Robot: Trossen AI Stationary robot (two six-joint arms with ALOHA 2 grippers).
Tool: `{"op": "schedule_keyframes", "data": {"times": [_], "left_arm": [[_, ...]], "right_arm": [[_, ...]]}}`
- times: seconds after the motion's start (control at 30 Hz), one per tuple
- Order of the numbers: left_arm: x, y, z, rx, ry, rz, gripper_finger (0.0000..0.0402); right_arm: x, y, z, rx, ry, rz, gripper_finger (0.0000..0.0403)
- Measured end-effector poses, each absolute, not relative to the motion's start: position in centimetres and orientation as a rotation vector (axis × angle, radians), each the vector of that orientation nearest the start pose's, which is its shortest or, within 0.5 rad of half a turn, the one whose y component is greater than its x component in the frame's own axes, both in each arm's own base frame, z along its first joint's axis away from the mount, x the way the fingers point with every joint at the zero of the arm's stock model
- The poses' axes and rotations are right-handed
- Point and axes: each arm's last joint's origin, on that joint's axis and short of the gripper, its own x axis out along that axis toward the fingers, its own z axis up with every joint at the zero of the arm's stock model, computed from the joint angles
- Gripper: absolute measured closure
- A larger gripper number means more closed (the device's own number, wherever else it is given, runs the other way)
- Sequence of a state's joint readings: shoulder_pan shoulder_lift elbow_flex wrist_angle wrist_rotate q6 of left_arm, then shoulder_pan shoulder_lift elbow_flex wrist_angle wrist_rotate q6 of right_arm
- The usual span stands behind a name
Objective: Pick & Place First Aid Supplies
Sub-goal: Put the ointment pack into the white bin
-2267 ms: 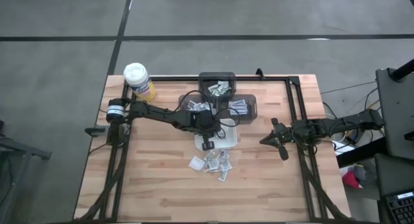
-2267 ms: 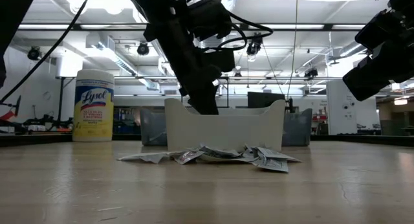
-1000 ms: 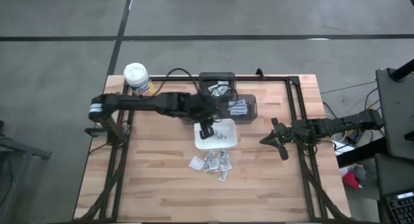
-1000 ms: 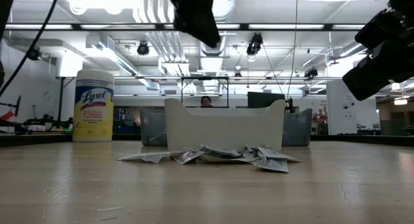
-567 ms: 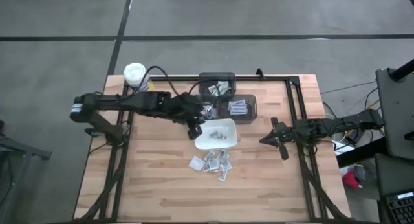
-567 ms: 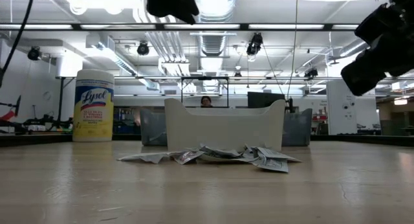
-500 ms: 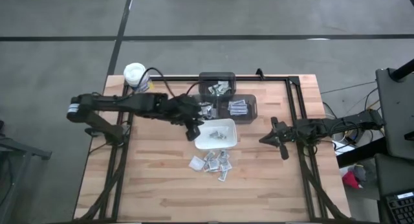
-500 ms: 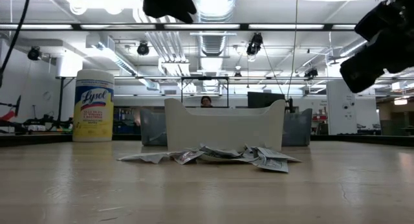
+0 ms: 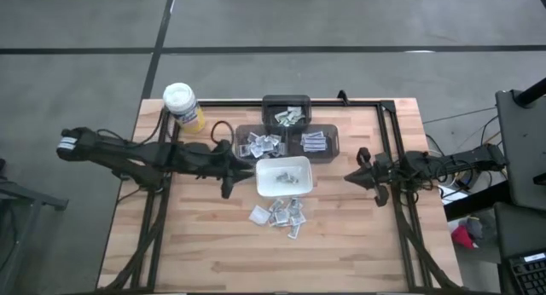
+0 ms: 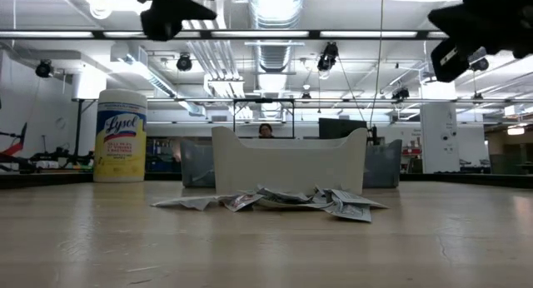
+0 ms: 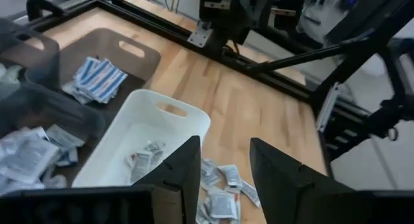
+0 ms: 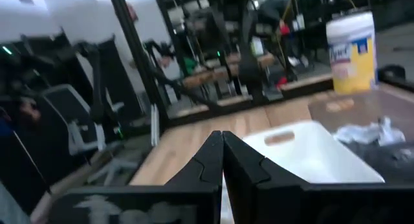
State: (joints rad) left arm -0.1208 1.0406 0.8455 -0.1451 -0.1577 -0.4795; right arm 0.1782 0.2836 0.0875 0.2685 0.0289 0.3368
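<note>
Pale butcher-block wood makes up the tabletop [image 9: 213, 244], and on it the loose first aid packets [image 9: 279, 215] lie in a small heap just in front of the white dish [image 9: 284, 176], a few touching its near wall. More packets already sit inside the dish, and others fill the dark bins [image 9: 288, 140] behind it. A yellow canister [image 9: 183, 107] stands at the far left corner, well apart from the work.

The left gripper [image 9: 226, 189] hangs in the air just beside the dish's left edge, its arm stretched high across from the left side of the tabletop. Its wrist view shows the jaws standing partly apart with nothing between them (empty, as far as the pictures tell). From these jaws the heap lies forward and across toward the right, past the near left corner of the dish; the heap spreads wider along the dish's front than it runs out from it.

The right gripper [image 9: 362, 176] rises near the right rail, jaws pressed together on nothing, pointing toward the dish.

By my judgement the left arm is the nearer to the heap, but it is drawing back to the left, away from the dish, while the right arm is on the move.
</note>
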Motion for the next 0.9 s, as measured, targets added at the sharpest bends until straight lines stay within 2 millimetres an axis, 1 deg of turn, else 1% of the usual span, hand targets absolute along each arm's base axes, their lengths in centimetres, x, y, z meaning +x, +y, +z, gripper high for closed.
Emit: {"op": "schedule_keyframes", "data": {"times": [0.13,0.3,0.43,0.53,0.63,0.7,0.8,0.9], "left_arm": [[21.2,-2.4,28.9,-0.475,0.261,0.096,0.0275],[19.8,-2.2,26.3,-0.529,0.167,0.078,0.0275],[18.9,-2.1,24.3,-0.548,0.094,0.058,0.0275],[18.3,-2.0,22.6,-0.567,0.101,0.052,0.0275],[17.8,-2.0,21.1,-0.615,0.141,0.063,0.0275],[17.6,-2.0,20.3,-0.656,0.158,0.072,0.0275],[17.4,-1.9,19.6,-0.677,0.175,0.081,0.0275],[17.4,-1.9,19.5,-0.659,0.176,0.080,0.0275]], "right_arm": [[11.3,1.9,20.5,0.353,-0.141,0.176,0.0394],[11.3,2.0,21.4,0.361,-0.230,0.195,0.0394],[11.6,2.0,22.5,0.361,-0.233,0.201,0.0394],[12.1,2.2,23.7,0.355,-0.217,0.229,0.0394],[12.9,2.5,25.0,0.339,-0.153,0.262,0.0394],[13.7,2.7,25.6,0.326,-0.050,0.259,0.0394],[14.9,2.9,26.6,0.292,0.132,0.247,0.0394],[16.1,3.2,27.7,0.255,0.258,0.238,0.0394]]}}
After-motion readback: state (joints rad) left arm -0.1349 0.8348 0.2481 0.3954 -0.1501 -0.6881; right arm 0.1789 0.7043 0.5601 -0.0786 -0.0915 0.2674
